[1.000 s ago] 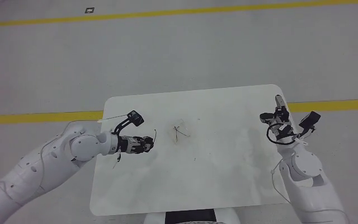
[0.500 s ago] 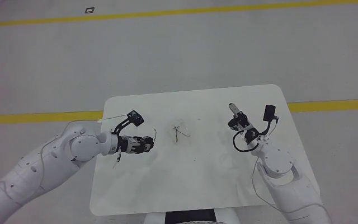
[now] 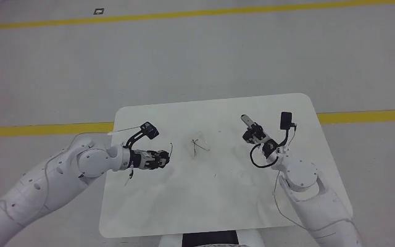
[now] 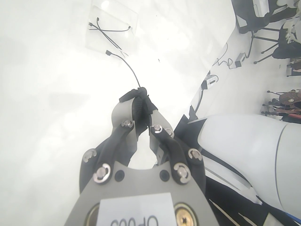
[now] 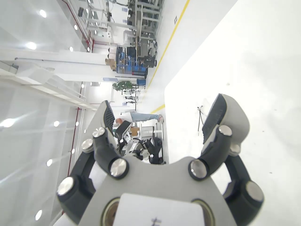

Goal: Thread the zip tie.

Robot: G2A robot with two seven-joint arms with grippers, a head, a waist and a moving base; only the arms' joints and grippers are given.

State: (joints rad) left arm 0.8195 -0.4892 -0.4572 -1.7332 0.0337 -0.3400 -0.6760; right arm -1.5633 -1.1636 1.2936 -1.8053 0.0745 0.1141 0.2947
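My left gripper [image 3: 165,157] [image 4: 141,92] is over the left part of the white table [image 3: 247,204], shut on the tail of a thin black zip tie [image 4: 128,65]. The tie arcs away from the fingertips, its square head free above the table. Three more black zip ties [image 3: 197,146] [image 4: 105,30] lie crossed on a clear plastic sheet [image 4: 127,15] at the table's middle. My right gripper [image 3: 247,121] [image 5: 162,111] hovers right of centre, open and holding nothing. It points toward the table's far edge.
The table's far edge and a rounded corner [image 5: 168,86] lie beyond the right gripper. Yellow floor lines [image 3: 55,129] run behind and beside the table. Bare tabletop lies between the two grippers and along the near edge.
The right arm has swung left from the table's right edge to right of centre. The left arm and its zip tie have stayed still.
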